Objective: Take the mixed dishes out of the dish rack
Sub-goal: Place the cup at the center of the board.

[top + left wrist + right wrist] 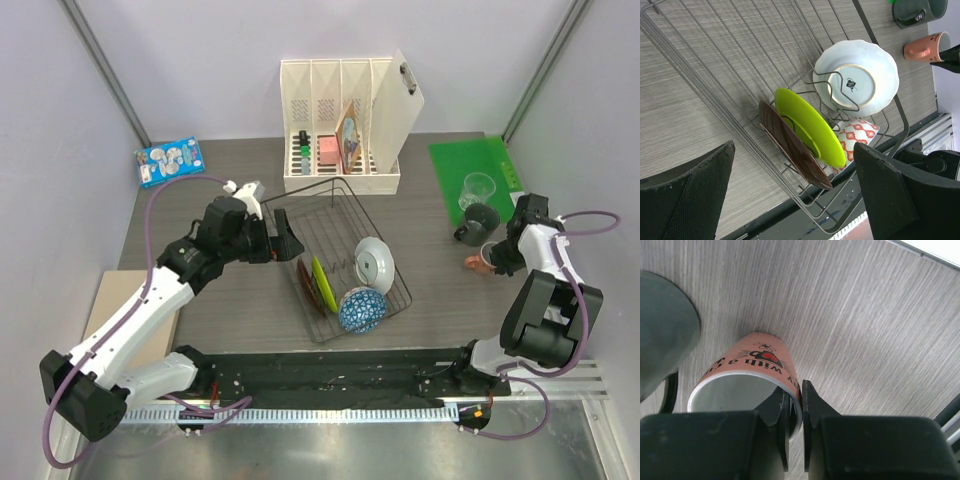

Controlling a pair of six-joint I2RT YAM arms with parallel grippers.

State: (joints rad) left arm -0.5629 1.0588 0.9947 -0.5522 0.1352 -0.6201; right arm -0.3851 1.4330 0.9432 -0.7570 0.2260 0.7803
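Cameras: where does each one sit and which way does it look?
Top external: above, behind the robot, looking down on the table and dish rack; left arm, right arm show.
Left wrist: on the left arm, facing the rack's lime-green plate and white plate; its open fingers show.
Right wrist: on the right arm, close to the pink mug; its fingers pinch the rim.
Shared: left wrist also sees that mug.

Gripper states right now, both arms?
Left gripper: open, holding nothing.
Right gripper: closed on the pink mug rim.
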